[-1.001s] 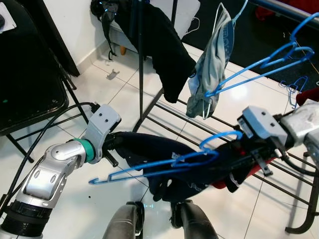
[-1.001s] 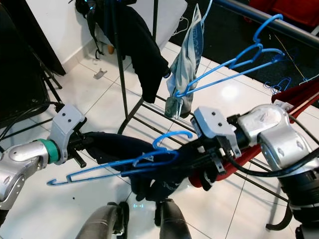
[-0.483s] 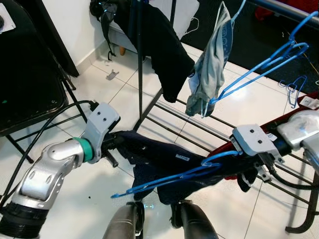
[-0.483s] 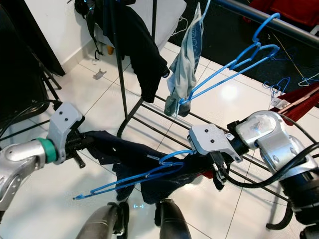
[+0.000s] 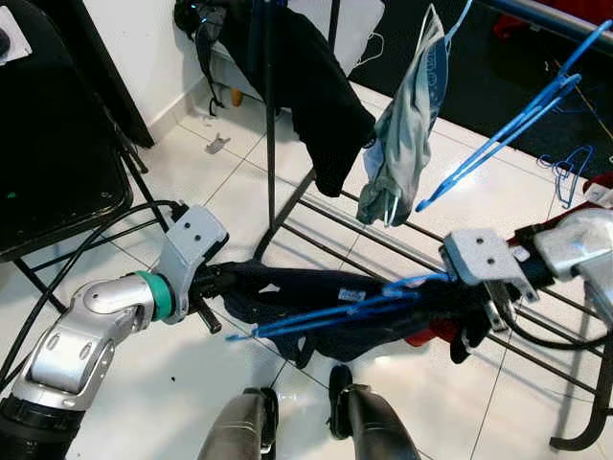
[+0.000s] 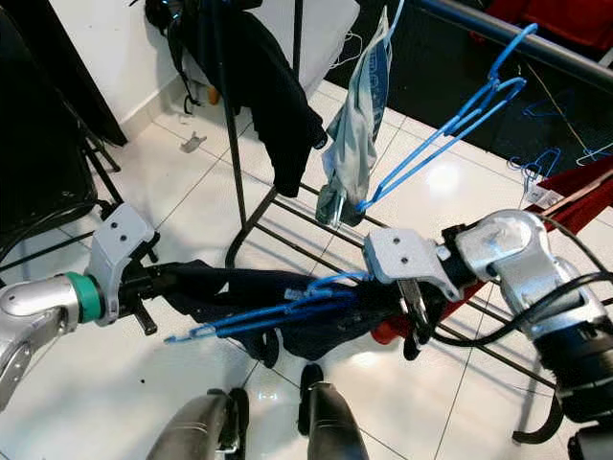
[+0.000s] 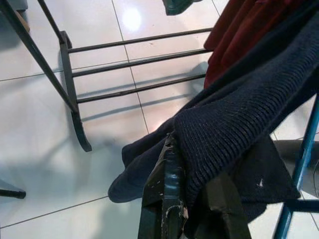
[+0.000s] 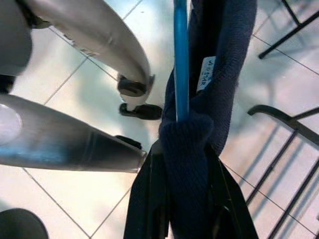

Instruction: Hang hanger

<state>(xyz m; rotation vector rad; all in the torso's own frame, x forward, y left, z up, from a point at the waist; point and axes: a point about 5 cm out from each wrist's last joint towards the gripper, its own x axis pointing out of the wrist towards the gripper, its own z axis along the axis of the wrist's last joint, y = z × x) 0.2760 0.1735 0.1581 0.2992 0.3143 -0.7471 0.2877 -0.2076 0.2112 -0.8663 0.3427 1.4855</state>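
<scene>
A navy knit sweater (image 5: 316, 292) stretches low between my two grippers, above the tiled floor. A blue wire hanger (image 5: 326, 314) lies almost level through it, one end poking out toward my left arm. My left gripper (image 5: 218, 286) is shut on the sweater's left end; its fingers (image 7: 167, 199) pinch the knit cloth (image 7: 239, 114). My right gripper (image 6: 407, 305) is shut on the other end. There the navy cloth (image 8: 187, 164) is bunched between the fingers (image 8: 144, 199), and the blue hanger bar (image 8: 180, 59) comes out of it.
A garment rack stands ahead, with a black pole (image 5: 269, 115) and low rails (image 5: 383, 244). On it hang a black garment (image 5: 311, 86), a grey-green one (image 5: 407, 134) and empty blue hangers (image 5: 522, 120). Red cloth (image 6: 565, 196) lies right, a black chair (image 5: 57, 163) left.
The hanger has swung flatter, its free end lifted and drawn toward the sweater. The sweater is pulled tauter between the grippers. My right gripper has sunk a little.
</scene>
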